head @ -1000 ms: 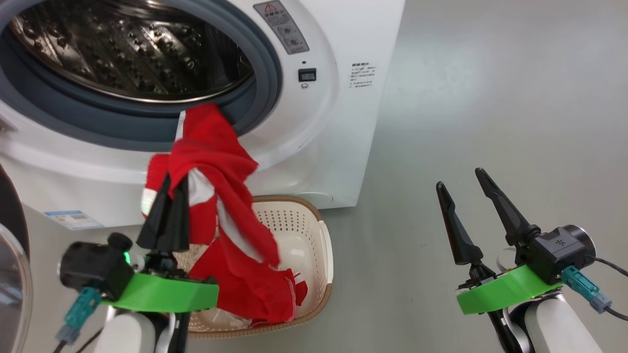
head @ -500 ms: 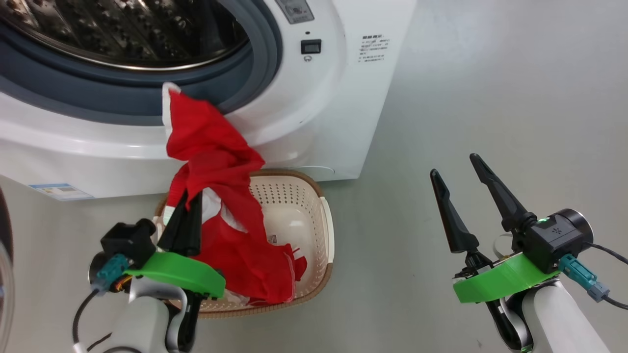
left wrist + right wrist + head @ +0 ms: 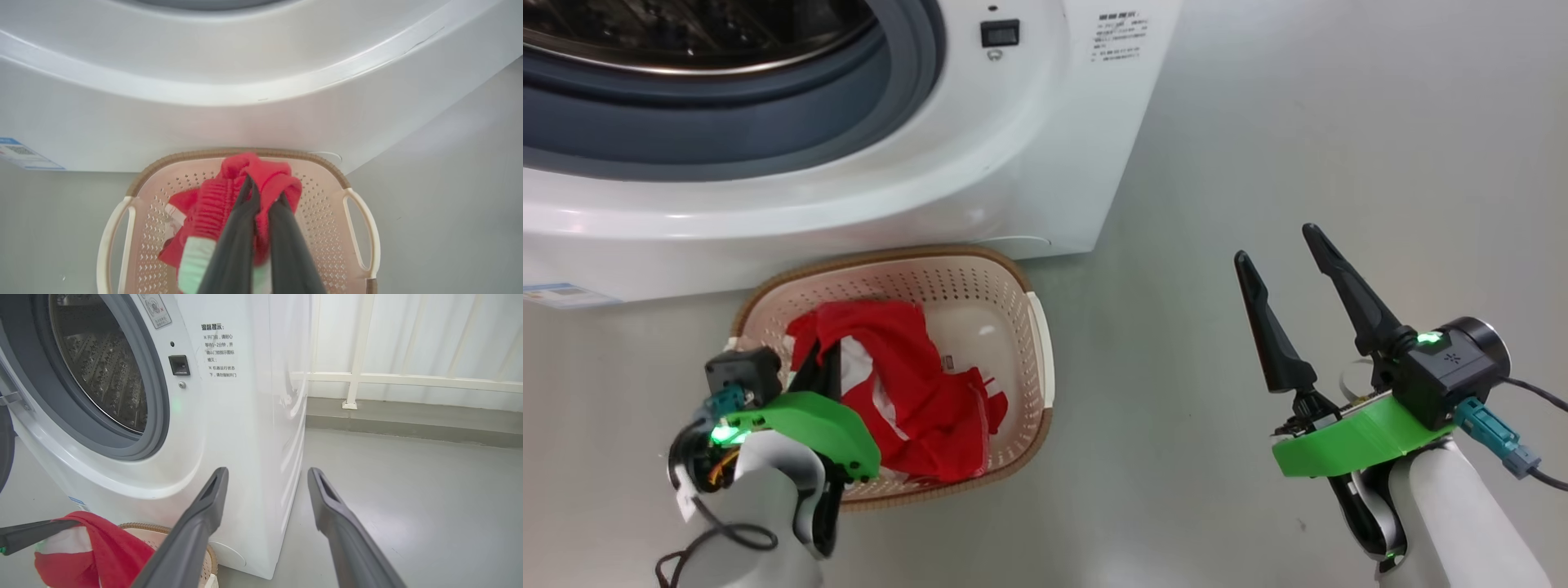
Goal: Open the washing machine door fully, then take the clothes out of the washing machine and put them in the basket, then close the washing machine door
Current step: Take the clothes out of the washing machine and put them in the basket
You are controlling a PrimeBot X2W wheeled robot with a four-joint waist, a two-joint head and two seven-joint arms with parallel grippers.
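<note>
Left gripper (image 3: 263, 190) is clamping the clothes (image 3: 915, 392) in the basket (image 3: 1013, 286), fingertips (image 3: 245, 196) partly buried in fabric. Right gripper (image 3: 1278, 245) is hanging spread and empty. The washer (image 3: 849, 204) opening is running off-frame.

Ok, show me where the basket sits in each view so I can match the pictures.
Head view: the basket is lower left of centre, on the floor just before the washing machine.
Left wrist view: bottom centre, below the machine's white front.
Right wrist view: bottom left, a piece of its rim past the machine's foot.
Shared landmark: the red clothes, at the basket in all three.
</note>
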